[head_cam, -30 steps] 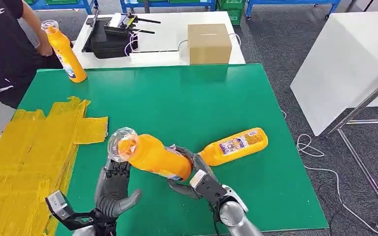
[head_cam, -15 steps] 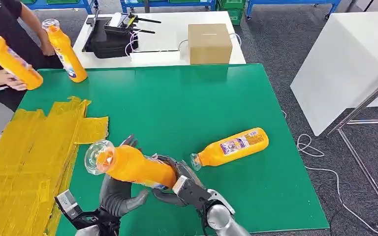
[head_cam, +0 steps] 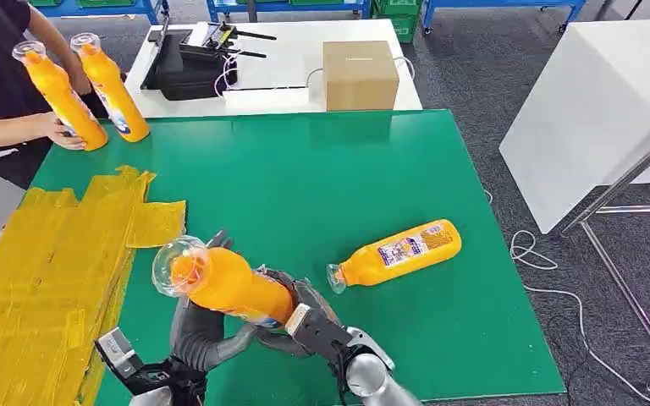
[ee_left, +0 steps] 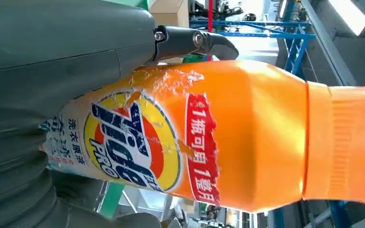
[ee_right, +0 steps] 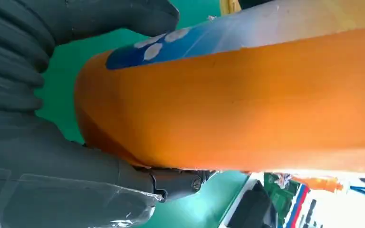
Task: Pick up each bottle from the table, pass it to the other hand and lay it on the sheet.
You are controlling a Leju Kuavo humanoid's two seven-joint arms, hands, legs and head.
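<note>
Orange bottle (head_cam: pixel 224 286) has barely shifted since half a second ago; the left hand (head_cam: pixel 196 334) now cups it from below while the right hand (head_cam: pixel 305 320) grips its base, fingers wrapped around.

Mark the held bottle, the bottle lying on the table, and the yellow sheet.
held bottle (head_cam: pixel 228 286), head view, orange body.
lying bottle (head_cam: pixel 399 250), head view, its label.
yellow sheet (head_cam: pixel 42 271), head view, bare middle.

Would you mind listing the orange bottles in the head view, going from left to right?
Bottle gripped by the person's hand → upright bottle at the table's far corner → bottle held between the robot's hands → bottle lying on the green table.
</note>
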